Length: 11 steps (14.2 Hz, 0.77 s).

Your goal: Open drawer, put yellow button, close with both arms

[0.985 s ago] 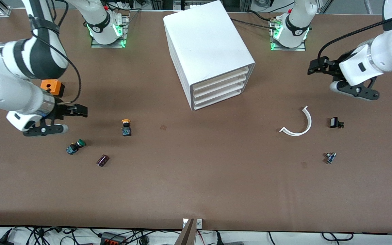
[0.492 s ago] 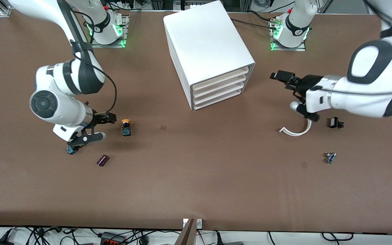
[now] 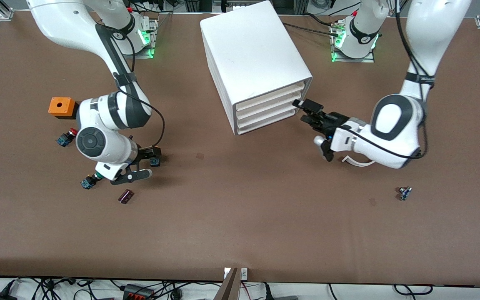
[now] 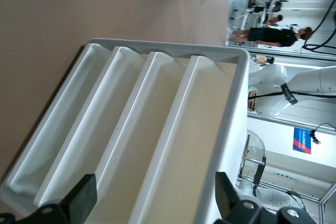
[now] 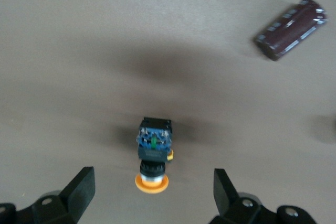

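Observation:
The white cabinet point(image 3: 256, 62) has all four fronts shut; the drawer point(image 3: 270, 97) is the uppermost. My left gripper point(image 3: 307, 111) is open just in front of the drawer fronts, touching none. In the left wrist view the drawer point(image 4: 202, 140) lies ahead of that gripper point(image 4: 152, 203). The yellow button point(image 3: 155, 162) lies on its side on the table toward the right arm's end. My right gripper point(image 3: 153, 155) is open just over it. In the right wrist view the yellow button point(image 5: 153, 153) lies between the spread jaws of that gripper point(image 5: 152, 192), untouched.
An orange box point(image 3: 61, 107), a red-capped button point(image 3: 66, 137), a green-capped button point(image 3: 88, 182) and a dark capacitor point(image 3: 126, 196) lie near the right arm. A white curved strip point(image 3: 358, 162) and a small part point(image 3: 404, 193) lie toward the left arm's end.
My right gripper has come down from near the orange box to over the yellow button. My left gripper has swung across to the cabinet's drawer fronts. Both stay open.

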{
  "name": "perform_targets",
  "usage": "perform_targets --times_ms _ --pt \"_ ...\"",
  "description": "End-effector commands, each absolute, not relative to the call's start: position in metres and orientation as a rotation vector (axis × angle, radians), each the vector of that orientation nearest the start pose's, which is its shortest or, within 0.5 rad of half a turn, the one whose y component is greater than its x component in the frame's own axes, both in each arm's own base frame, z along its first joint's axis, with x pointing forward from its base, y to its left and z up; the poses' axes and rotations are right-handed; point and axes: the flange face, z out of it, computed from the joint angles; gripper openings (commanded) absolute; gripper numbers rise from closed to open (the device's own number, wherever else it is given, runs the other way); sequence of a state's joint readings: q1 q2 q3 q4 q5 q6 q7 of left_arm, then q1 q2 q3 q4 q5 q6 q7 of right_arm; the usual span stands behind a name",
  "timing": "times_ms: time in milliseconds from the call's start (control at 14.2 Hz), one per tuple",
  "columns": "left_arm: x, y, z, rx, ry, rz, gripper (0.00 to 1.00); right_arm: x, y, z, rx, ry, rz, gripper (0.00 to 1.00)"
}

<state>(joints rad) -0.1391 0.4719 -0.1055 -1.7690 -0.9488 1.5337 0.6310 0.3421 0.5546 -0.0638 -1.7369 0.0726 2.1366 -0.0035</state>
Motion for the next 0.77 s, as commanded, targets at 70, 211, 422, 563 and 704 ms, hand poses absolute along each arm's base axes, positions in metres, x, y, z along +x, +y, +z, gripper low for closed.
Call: perform_targets --times_ms 70,211,422,563,704 --pt "0.530 -0.229 0.285 1.841 -0.530 -0.473 0.86 0.604 0.188 0.206 -3.105 -0.394 0.238 1.00" --pt "0.510 -0.233 0.265 1.752 -0.500 -0.440 0.80 0.600 0.188 0.194 -3.106 -0.403 0.264 1.00" --pt "0.497 -0.236 0.253 1.733 -0.501 -0.458 0.64 0.598 0.186 0.186 -3.106 -0.405 0.295 1.00" --pt "0.486 -0.242 0.250 1.717 -0.502 -0.482 0.58 0.595 0.185 0.184 -3.105 -0.407 0.323 0.85" --pt "0.481 -0.241 0.247 1.714 -0.493 -0.496 0.54 0.595 0.186 0.183 -3.104 -0.414 0.333 0.60"
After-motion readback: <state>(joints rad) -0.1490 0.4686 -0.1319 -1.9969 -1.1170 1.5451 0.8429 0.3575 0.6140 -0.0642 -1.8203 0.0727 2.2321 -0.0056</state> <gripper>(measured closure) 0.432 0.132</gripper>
